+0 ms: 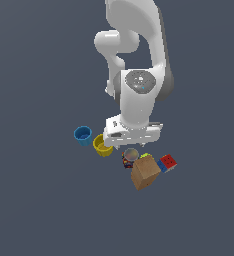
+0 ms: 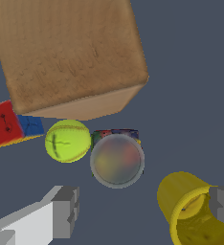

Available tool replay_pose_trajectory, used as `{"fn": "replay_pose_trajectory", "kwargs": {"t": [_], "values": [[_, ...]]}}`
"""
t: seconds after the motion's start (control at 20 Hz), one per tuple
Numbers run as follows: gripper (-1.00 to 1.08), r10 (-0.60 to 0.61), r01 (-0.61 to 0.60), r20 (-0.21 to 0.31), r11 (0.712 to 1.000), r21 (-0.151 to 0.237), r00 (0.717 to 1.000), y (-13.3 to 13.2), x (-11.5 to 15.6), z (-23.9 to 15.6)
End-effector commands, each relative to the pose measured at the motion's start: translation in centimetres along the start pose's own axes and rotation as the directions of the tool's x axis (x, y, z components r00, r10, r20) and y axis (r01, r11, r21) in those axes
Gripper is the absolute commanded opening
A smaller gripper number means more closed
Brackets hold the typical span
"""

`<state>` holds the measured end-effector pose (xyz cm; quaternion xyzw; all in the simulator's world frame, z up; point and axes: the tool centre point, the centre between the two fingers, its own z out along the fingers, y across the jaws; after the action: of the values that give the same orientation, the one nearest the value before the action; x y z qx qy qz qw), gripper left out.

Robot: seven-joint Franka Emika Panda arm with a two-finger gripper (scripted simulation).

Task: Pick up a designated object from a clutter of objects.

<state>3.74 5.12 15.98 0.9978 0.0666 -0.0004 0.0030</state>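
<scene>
I find the gripper (image 2: 142, 210) standing wide apart and empty, its two fingers (image 2: 65, 210) visible at the near edge of the wrist view with clear floor between them; nothing is held and I see no contact with the jar. The jar (image 2: 117, 159) sits upright directly ahead of the gap, beyond the fingertips and roughly centred between them, perhaps slightly toward the pale finger's side. Its round grey lid faces the camera, so its long axis runs toward the wrist, and only a strip of its patchwork side shows. In my judgement the coming move turns on this offset: the hand must advance over the jar before it descends, since the fingers at present straddle bare floor short of it. The clearances are tight. A green ball (image 2: 68, 140) lies touching or just beside the jar on the pale finger's side, and the yellow cup (image 2: 190, 210) stands upright at the other finger, overlapping it in view; I cannot tell whether they touch. The tan box (image 2: 68, 57) stands beyond the jar, near it, and the cube (image 2: 11, 125) lies past the ball. In the exterior view the hand (image 1: 133, 134) hovers low above the jar (image 1: 130, 156), with the blue cup (image 1: 83, 135) well off to one side. I judge the ball and the yellow cup the likeliest obstructions.
</scene>
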Motion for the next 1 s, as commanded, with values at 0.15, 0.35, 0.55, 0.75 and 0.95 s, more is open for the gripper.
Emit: {"fn": "replay_pose_trajectory", "kwargs": {"t": [0.15, 0.35, 0.55, 0.75, 0.95], "values": [[1.00, -0.017, 0.017, -0.001, 1.000, 0.004, 1.000, -0.9, 0.1, 3.6], [1.00, -0.022, 0.022, -0.001, 1.000, 0.005, 1.000, -1.3, 0.1, 4.9], [1.00, -0.023, 0.023, 0.000, 1.000, 0.006, 1.000, -1.3, 0.0, 5.0], [1.00, -0.023, 0.023, 0.000, 1.000, 0.006, 1.000, -1.3, 0.0, 5.6], [1.00, -0.024, 0.024, 0.000, 1.000, 0.006, 1.000, -1.3, 0.0, 7.2]]}}
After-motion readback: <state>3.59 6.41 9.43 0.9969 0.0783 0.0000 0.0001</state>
